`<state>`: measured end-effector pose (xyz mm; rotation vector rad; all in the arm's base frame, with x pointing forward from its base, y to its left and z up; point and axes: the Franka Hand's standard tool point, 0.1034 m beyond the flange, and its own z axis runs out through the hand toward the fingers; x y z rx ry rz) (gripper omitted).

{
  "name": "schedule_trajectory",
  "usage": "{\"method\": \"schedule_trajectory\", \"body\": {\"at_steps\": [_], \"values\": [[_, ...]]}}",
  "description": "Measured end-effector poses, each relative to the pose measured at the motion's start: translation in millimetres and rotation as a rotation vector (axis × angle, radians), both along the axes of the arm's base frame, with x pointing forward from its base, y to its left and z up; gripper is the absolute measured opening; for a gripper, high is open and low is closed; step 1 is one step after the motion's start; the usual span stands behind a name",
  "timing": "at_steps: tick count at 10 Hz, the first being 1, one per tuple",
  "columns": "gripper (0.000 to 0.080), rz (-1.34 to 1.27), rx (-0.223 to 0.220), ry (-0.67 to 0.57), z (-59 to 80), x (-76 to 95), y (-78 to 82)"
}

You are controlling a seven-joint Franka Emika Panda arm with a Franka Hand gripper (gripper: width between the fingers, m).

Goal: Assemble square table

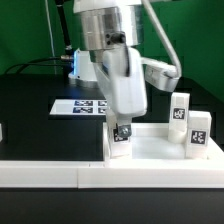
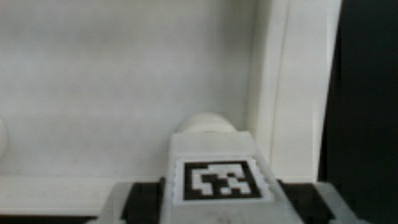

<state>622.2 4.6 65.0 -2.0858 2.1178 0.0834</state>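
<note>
The large white plastic square slab with raised rim [image 1: 150, 140] lies flat on the black counter [image 1: 40, 110], directly below the gripper [image 1: 121, 138], presenting its surface for leg fitting. The gripper is clamped on a small white tagged block leg [image 2: 219, 165], held upright on the slab near its rim. Two further tagged legs [image 1: 190, 122] stand beyond the gripper.

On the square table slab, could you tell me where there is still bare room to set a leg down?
The slab is bare across its middle, between the leg in the gripper and the two upright legs at the exterior view's right. The wrist view shows open white surface beyond the held leg, bordered by the raised rim. The right end is crowded.
</note>
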Motion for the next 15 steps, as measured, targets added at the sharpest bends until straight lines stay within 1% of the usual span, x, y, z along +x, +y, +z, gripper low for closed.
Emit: {"method": "schedule_trajectory", "body": {"at_steps": [1, 2, 4, 5, 6, 7, 8, 9, 11, 12, 13, 14, 15], "values": [[0.0290, -0.156, 0.034, 0.011, -0.4, 0.3, 0.9], [0.0290, -0.218, 0.051, 0.017, -0.4, 0.4, -0.5], [0.0290, -0.246, 0.052, 0.022, -0.5, 0.4, -0.1], [0.0448, -0.226, 0.050, 0.019, -0.6, 0.4, -0.3], [0.0573, -0.222, 0.050, 0.018, -0.7, 0.4, 0.0], [0.0573, -0.075, 0.023, -0.028, -1.4, 1.8, -1.5], [0.0634, 0.157, -0.017, -0.087, -2.9, 1.6, -2.2], [0.0645, 0.322, -0.030, -0.114, -2.6, 0.6, 1.9], [0.0649, 0.388, -0.040, -0.122, -3.2, 0.5, -0.1], [0.0649, 0.485, -0.055, -0.133, -3.2, 0.4, -1.2], [0.0649, 0.620, -0.074, -0.147, -3.6, -0.1, -3.1], [0.0649, 0.800, -0.100, -0.164, -3.6, -0.2, -6.2], [0.0649, 1.009, -0.130, -0.187, -1.5, 2.6, -6.0]]}}
